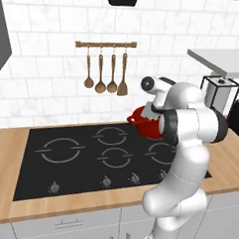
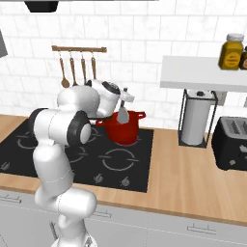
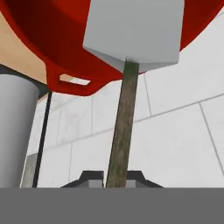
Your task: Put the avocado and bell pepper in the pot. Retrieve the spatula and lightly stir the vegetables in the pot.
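Gripper (image 3: 114, 181) clamped tight on the spatula (image 3: 131, 39) handle, fingers pressed in on either side of the thin dark shaft near its low end in the hand view. Blade's the light-grey squarish bit, sitting right against the red pot (image 3: 48, 39) from this angle; one loop handle of the pot pokes out just beside the shaft.

Right base view: spatula (image 2: 123, 114) held at the pot's rim, blade hanging in front of the pot (image 2: 126, 128) wall, handle angled up toward the hand. Whether the blade is touching the pot or just over it, can't tell.

Pot sits on the black cooktop (image 2: 125, 166), rear corner, nearest the paper towel holder (image 2: 197, 118). Toaster (image 2: 231, 142) further out from the pot on the wood counter (image 2: 193, 183).

Left base view: pot (image 1: 143, 124) mostly hidden behind the arm, blade (image 1: 150, 112) just peeking at its rim. Wooden utensil rack (image 1: 105, 66) on the tile wall up behind the pot. Inside of pot partly visible in the hand view.
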